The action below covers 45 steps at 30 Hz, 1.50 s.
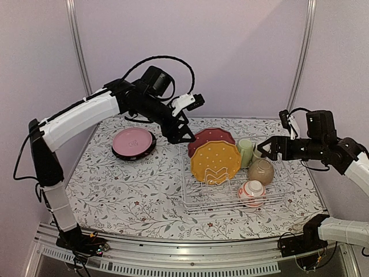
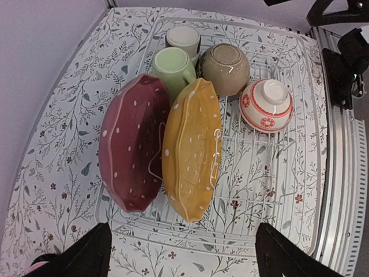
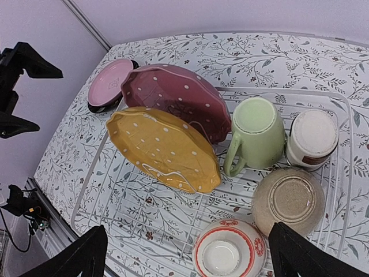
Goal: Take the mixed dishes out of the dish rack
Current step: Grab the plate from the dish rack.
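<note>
The left tool [image 1: 183, 135] hangs over the back left corner of the dish rack [image 1: 196, 202], beside the upper rim of the maroon plate [image 1: 214, 136]. Its fingers stand wide apart with nothing between them. The right tool [image 1: 266, 149] is spread just as wide and empty, near the pale green cup [image 1: 245, 151] at the rack's right side.

The maroon plate stands on edge at the back, with the orange plate [image 1: 215, 161] close against its front. Whether the two touch cannot be told. The tan bowl [image 1: 260, 171], the patterned bowl [image 1: 252, 193] and the small grey-white cup [image 3: 312, 137] sit upside down in the right half. The pink plate [image 1: 133, 140] lies on the dark-rimmed plate [image 1: 134, 154] on the counter [image 1: 115, 196], left of the rack.

The step in hand looks like a grasp of the orange plate. To do it well, the left tool should come down square over the top rim, with one finger in front of the plate and the other slipped into the narrow gap before the maroon one. A skewed approach would likely knock the orange plate forward. The glaze looks slick, so a deep bite on the rim is wiser than a fingertip pinch. The plate should then rise straight up until it clears the wire prongs [image 1: 218, 175] before it swings toward the pink plate.
</note>
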### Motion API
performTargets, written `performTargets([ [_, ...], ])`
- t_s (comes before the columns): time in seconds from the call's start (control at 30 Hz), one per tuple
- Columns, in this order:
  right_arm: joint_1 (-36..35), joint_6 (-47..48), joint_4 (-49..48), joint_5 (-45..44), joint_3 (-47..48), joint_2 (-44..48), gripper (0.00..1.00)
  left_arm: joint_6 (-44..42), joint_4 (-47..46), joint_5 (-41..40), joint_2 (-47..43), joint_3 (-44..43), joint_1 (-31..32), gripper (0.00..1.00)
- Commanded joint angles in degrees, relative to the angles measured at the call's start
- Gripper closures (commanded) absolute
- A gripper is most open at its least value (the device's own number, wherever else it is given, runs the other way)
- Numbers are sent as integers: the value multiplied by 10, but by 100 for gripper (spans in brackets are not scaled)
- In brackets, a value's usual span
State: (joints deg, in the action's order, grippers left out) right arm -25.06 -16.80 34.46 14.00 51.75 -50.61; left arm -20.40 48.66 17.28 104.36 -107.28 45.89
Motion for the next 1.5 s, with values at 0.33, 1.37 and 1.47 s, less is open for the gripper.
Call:
performTargets([
  [0.33,3,1,20,-6,-39,62,1,-54,84,71,209,-198,20,20],
  [1.37,4,7,30,-15,-40,64,1,-58,98,32,288,-259,55,65],
  [1.47,4,8,30,-17,-40,64,1,-58,96,8,288,-258,60,71],
])
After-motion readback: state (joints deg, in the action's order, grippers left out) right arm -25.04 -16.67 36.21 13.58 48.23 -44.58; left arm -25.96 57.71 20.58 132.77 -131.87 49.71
